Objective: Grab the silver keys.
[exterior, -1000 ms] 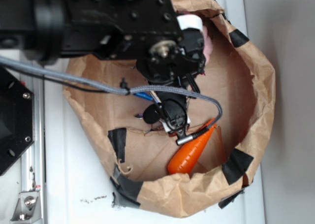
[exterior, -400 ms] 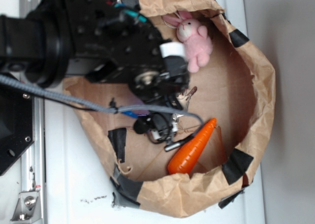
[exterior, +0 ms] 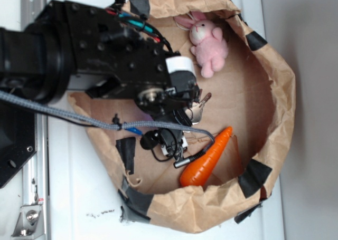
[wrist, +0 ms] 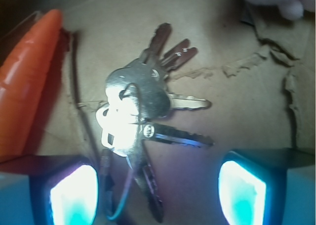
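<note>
The silver keys [wrist: 143, 113] were seen fanned out on thin wire rings, lying flat on brown cardboard [wrist: 237, 42]. The orange carrot [wrist: 27, 81] lay along the left edge, just beside the bunch and apart from it. Two glowing fingers [wrist: 242, 193] were seen at the bottom corners, spread wide, with the lower keys between them. A pale pink plush [wrist: 281, 0] was cut off at the top right.

Exterior view bright, a bit soft. Wrist view blurry, darker at near edge. Strong white glare on silver keys [wrist: 129, 117]. Two fingertips [wrist: 74, 195] glow blue-white. Dark shadow right of carrot [wrist: 27, 81].
</note>
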`<state>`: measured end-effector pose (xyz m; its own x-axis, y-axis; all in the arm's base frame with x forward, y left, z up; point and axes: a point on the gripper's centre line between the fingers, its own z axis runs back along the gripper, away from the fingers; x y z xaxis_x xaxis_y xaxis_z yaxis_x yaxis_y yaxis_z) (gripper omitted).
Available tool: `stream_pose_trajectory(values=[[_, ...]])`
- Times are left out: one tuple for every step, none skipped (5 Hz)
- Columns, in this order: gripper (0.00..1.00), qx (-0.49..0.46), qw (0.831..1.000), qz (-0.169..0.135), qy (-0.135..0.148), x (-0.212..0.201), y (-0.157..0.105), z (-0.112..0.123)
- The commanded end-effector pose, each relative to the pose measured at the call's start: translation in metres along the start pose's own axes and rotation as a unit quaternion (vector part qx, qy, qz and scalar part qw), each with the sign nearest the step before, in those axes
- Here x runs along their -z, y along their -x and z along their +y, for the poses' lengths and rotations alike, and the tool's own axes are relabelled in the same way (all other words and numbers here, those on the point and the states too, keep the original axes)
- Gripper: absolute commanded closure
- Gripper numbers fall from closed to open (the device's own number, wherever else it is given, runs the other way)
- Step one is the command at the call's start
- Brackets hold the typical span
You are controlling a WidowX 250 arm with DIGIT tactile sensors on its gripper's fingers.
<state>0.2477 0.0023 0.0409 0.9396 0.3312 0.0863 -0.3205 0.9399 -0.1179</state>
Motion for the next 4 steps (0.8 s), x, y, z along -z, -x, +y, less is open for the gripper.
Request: stream_pose_trajectory(values=[[0.00,-0.001,1.000,-0.010,-0.004,-0.0037,-0.0040,-0.0056],[0.00,-0.002,1.000,-0.003,-0.007,-0.0052,-0.0047,-0.0063],[1.00,-0.012,1.000,-0.003,-0.010,-0.0030,-0.0046,-0.0074],[1.00,-0.018,1.000,-0.004,-0.016,-0.0002,-0.0050,-0.0081]])
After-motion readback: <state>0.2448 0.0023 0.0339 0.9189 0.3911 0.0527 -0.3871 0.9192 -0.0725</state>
